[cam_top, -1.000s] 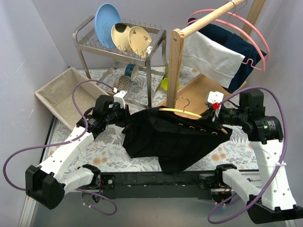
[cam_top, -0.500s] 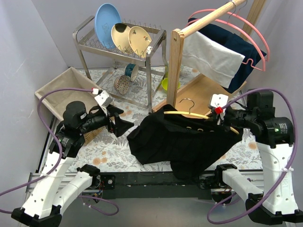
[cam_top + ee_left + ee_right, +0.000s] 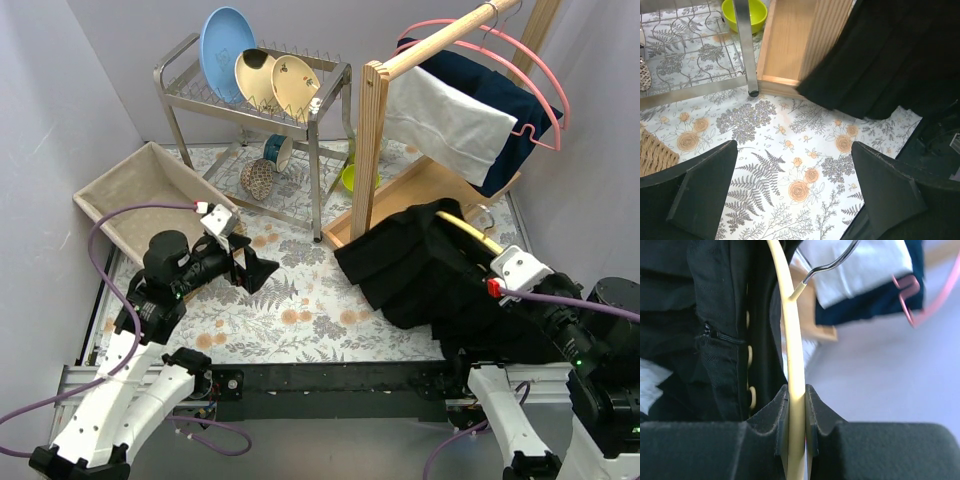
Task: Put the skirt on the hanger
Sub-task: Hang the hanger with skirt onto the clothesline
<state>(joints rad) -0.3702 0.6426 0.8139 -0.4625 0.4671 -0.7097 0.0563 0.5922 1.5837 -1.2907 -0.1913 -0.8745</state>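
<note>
Judging from how things lie, the task is taken to be nearly complete. The black skirt (image 3: 425, 272) is seen draped over the cream hanger (image 3: 468, 233) at the right side of the table, just in front of the wooden clothes rack (image 3: 372, 140). Whether its lower folds touch the floral table cover (image 3: 310, 300) cannot be told. In the right wrist view the hanger's bar is pinched between the two fingers of the right gripper (image 3: 795, 410), and the skirt's buttoned waistband lies close alongside that bar. The left gripper (image 3: 794, 150) is held with its jaws spread wide and nothing between them, over the floral cover and well apart from the skirt. Whether the waistband is seated evenly along the hanger cannot be told, much being hidden by cloth. What is judged to be left is a check of that seating, and possibly hooking the hanger onto the rack's rail.
</note>
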